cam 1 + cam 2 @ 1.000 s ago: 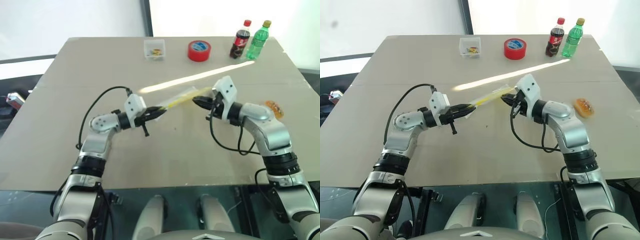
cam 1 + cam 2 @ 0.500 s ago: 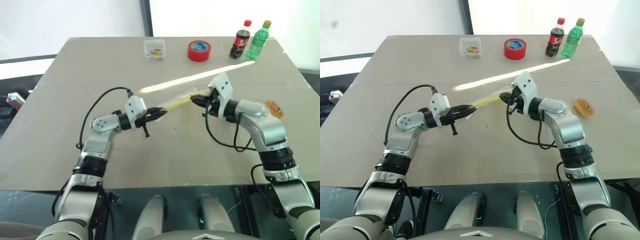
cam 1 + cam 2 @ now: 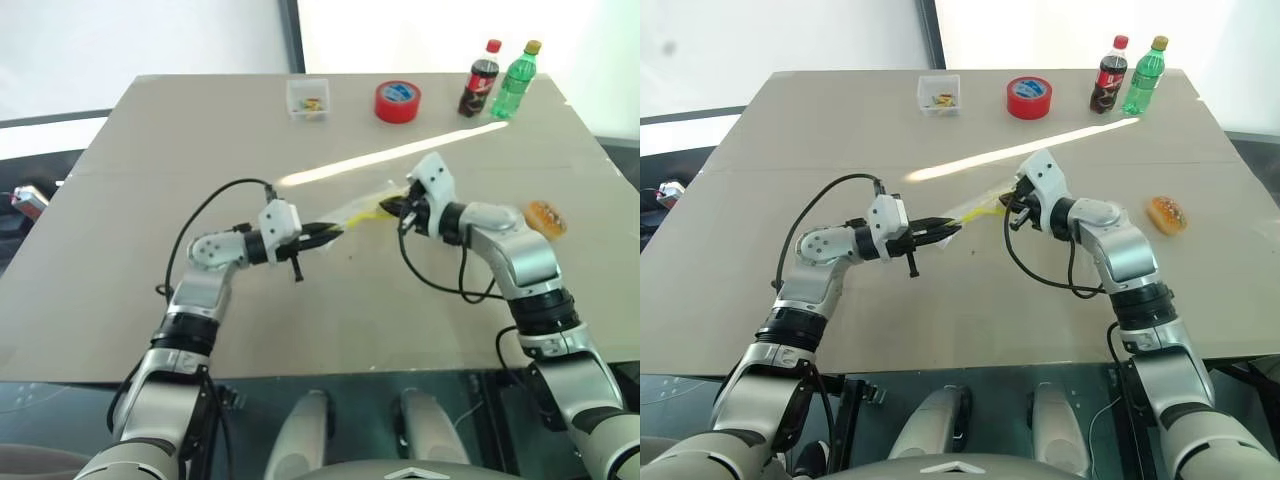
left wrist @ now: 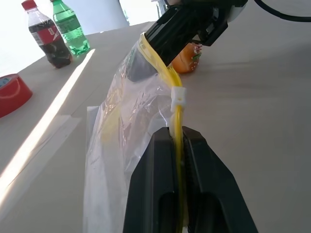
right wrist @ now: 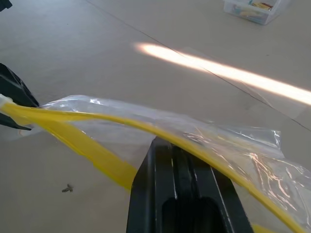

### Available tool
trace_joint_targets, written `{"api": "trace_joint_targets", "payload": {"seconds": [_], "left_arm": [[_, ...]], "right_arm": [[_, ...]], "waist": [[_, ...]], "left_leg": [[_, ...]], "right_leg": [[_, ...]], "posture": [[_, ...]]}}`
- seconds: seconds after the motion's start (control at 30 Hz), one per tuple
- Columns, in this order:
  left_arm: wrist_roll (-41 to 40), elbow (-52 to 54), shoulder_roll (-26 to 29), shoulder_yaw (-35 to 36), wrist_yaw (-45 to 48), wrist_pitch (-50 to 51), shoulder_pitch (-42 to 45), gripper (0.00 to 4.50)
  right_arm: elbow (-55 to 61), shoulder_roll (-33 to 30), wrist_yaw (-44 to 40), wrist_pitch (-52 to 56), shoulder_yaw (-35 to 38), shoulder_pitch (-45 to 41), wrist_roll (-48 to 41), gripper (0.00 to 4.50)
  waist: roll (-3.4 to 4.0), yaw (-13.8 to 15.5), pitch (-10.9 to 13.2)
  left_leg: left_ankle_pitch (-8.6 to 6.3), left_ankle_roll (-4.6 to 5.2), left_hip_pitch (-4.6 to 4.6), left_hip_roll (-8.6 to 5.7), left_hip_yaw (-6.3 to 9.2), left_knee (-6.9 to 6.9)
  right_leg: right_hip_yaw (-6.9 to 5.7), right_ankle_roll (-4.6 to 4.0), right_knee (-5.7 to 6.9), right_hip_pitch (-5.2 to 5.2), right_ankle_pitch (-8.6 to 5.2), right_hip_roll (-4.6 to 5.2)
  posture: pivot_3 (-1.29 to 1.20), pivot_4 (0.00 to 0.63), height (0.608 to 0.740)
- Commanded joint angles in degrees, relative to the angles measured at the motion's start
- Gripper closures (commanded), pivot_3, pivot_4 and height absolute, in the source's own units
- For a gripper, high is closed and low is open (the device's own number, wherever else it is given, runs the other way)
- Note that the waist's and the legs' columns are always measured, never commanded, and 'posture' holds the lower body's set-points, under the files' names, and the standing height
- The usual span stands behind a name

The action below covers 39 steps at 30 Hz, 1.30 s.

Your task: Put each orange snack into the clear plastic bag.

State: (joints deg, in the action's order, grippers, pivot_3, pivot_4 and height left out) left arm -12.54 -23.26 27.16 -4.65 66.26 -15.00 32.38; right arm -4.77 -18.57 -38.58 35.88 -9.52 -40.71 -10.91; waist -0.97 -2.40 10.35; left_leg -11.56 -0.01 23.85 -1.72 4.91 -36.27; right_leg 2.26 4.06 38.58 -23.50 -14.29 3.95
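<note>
Desk (image 3: 200,140): flat beige top, with a bright strip of sunlight running slantwise across its middle.

Clear plastic bag (image 4: 129,121): held up off the desk near its centre, stretched between the two claws by its yellow seal strip (image 4: 176,109); the transparent body hangs below the strip.

Left claw (image 3: 328,231): clenched on the yellow seal strip at the bag's left end, its two black fingers (image 4: 155,184) pressed to either side of the strip.

Right claw (image 3: 393,207): fingers drawn together, pushed into the bag's mouth between its two yellow edges, where the strip bends across it.

Orange snack (image 3: 546,217): one piece, lying on the desk near the right edge, beyond the right arm's elbow and well apart from the bag. It is outside the bag.

Red tape roll (image 3: 398,101): lying flat at the far side of the desk.

Small clear box (image 3: 308,99): just left of the tape roll, with yellow bits inside.

Cola bottle (image 3: 481,78) and green bottle (image 3: 515,79): upright, side by side at the far right corner.
</note>
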Motion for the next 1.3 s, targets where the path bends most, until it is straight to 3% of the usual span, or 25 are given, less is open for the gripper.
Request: {"api": "trace_joint_targets", "payload": {"seconds": [0.03, 0.2, 0.47, 0.53, 0.67, 0.9, 1.0, 1.23, 1.3], "left_arm": [[0.33, -0.03, 0.50, -0.11, 0.88, -2.11, 0.99, 4.50], [0.39, -0.48, 0.21, -0.38, 1.47, -2.42, 1.38, 4.50], [0.49, -0.34, -0.71, -0.59, 1.48, -2.31, 1.58, 4.50], [0.56, -0.45, -0.96, -0.48, 1.25, -2.34, 1.82, 4.50], [0.54, -0.38, -1.54, -0.26, 0.88, -2.05, 2.22, 4.50], [0.52, -0.55, -2.27, -0.15, 0.43, -1.92, 2.90, 4.50], [0.44, -0.33, -2.55, -0.31, 0.53, -1.93, 2.94, 4.50], [0.47, -0.51, -3.15, -0.19, 0.35, -2.06, 3.19, 4.50], [0.57, -0.78, -3.30, -0.18, 0.28, -2.18, 3.30, 4.50]], "right_arm": [[1.07, 0.43, 0.49, -1.26, 0.06, -1.71, 0.41, 4.47], [-1.10, -1.64, 1.05, -7.14, -3.63, -1.99, 6.47, 4.47], [-2.02, -1.56, -2.18, -12.43, -6.14, -1.17, 8.34, 4.47], [-4.23, -0.93, 1.80, -14.50, -5.73, -1.81, 11.00, 4.47], [-6.57, -2.26, -1.57, -27.32, -8.75, -1.21, 14.12, 4.47], [-14.75, -3.98, 3.86, -47.26, -12.85, -2.44, 24.94, 4.47], [-18.00, -4.68, 6.17, -51.32, -14.03, -3.36, 29.31, 3.73], [-21.59, -4.91, 8.50, -53.24, -14.05, -4.01, 34.18, 0.19], [-22.03, -4.89, 8.91, -53.34, -13.89, -4.26, 34.98, 0.03]], "waist": [[0.00, 0.02, 0.00], [0.00, 0.01, 0.00], [0.00, -0.05, 0.00], [0.00, -0.05, 0.00], [0.00, -0.02, 0.00], [0.00, -0.03, 0.00], [0.00, -0.03, 0.00], [0.00, -0.05, 0.00], [0.00, -0.06, 0.00]], "left_leg": [[0.00, 0.00, 0.00, 0.00, 0.00, 0.00], [0.00, 0.00, 0.00, 0.00, -0.01, 0.00], [0.00, 0.00, 0.00, 0.00, -0.09, -0.01], [0.00, 0.00, 0.00, 0.00, -0.08, -0.01], [0.00, 0.00, 0.00, -0.01, -0.13, -0.01], [0.00, 0.00, 0.00, -0.01, -0.16, -0.03], [0.00, 0.00, 0.00, -0.01, -0.16, -0.03], [0.01, -0.01, 0.00, 0.00, -0.16, -0.03], [0.01, -0.01, 0.00, 0.00, -0.16, -0.03]], "right_leg": [[0.00, 0.00, 0.00, 0.00, 0.00, 0.00], [0.00, 0.00, 0.00, 0.00, 0.00, 0.00], [-0.01, 0.00, 0.01, 0.00, 0.00, -0.01], [-0.02, 0.00, 0.01, 0.00, 0.00, -0.01], [-0.02, 0.00, 0.00, 0.00, 0.00, -0.01], [-0.02, 0.00, 0.01, 0.00, 0.00, -0.01], [-0.02, 0.00, 0.01, 0.00, 0.00, -0.02], [-0.01, 0.00, 0.01, 0.00, 0.00, -0.02], [-0.01, 0.00, 0.01, 0.00, 0.00, -0.02]], "posture": [[0.00, 0.150, 0.740], [0.00, 0.150, 0.740], [0.00, 0.150, 0.740], [0.00, 0.150, 0.740], [0.00, 0.150, 0.740], [0.00, 0.150, 0.740], [0.00, 0.150, 0.740], [0.00, 0.150, 0.740], [0.00, 0.150, 0.740]]}}
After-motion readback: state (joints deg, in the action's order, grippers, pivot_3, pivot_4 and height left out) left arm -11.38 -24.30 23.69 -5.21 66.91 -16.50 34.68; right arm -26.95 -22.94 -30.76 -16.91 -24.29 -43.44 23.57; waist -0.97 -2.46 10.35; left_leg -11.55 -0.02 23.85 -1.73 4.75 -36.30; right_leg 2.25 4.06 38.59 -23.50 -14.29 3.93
